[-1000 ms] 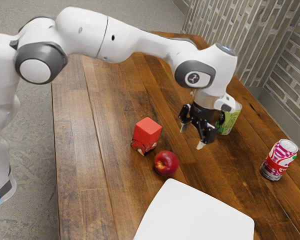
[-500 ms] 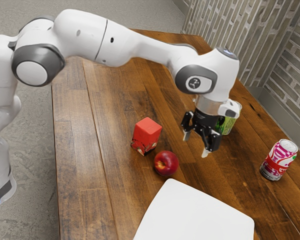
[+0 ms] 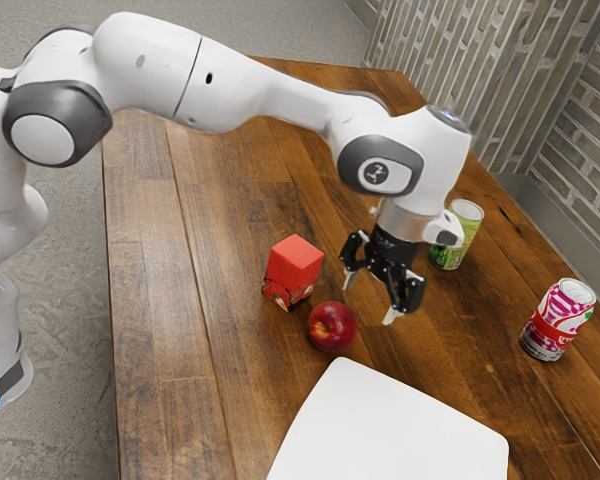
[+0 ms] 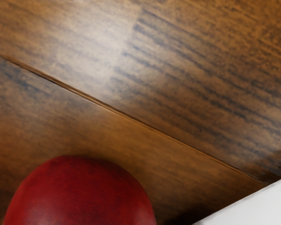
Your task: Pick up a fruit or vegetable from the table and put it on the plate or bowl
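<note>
A red apple [image 3: 332, 325] rests on the wooden table [image 3: 200, 260] just behind the white square plate [image 3: 390, 430] at the front edge. My gripper [image 3: 369, 297] hangs open a little above the table, just to the exterior view's right of the apple and slightly behind it, with nothing between its fingers. In the wrist view the apple [image 4: 79, 192] shows close under the hand, with a corner of the plate [image 4: 253, 208] beside it.
A red carton [image 3: 292, 270] stands just behind the apple to the exterior view's left. A green can [image 3: 456, 235] stands behind the gripper, and a pink-and-white can [image 3: 557, 320] stands near the table's right edge. Brick walls rise at the back right.
My gripper has moved to the exterior view's left and lower, away from the green can and toward the apple. It stays open. The objects have not moved.
</note>
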### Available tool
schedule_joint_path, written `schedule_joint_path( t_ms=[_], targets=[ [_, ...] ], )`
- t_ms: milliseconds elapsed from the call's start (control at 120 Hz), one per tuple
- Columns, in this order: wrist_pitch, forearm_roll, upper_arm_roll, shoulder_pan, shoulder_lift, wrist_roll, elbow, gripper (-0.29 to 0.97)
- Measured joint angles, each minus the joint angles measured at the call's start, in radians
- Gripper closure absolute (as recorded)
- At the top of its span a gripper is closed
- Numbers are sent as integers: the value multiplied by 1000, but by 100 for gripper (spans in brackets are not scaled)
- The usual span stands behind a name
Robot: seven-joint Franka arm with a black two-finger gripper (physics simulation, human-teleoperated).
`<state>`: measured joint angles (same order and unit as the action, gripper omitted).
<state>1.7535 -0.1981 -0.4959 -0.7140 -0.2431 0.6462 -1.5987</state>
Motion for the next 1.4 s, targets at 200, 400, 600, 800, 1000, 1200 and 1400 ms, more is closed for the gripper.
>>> schedule_joint_path(
  t_ms=[200, 400, 600, 800, 1000, 1200, 1400],
  targets=[
    [0, 3, -20, 6, 2, 28, -7, 0],
    [1, 4, -20, 5, 4, 45, -7, 0],
    [1, 6, -44, -5, 23, 48, -16, 0],
    [2, 20, -68, -15, 20, 48, -20, 0],
    [2, 26, -68, -31, 36, 51, -24, 0],
    [-1, 27, -154, -147, 82, 55, -82, 0],
    [-1, 26, -189, -181, 84, 55, -85, 0]
  ],
)
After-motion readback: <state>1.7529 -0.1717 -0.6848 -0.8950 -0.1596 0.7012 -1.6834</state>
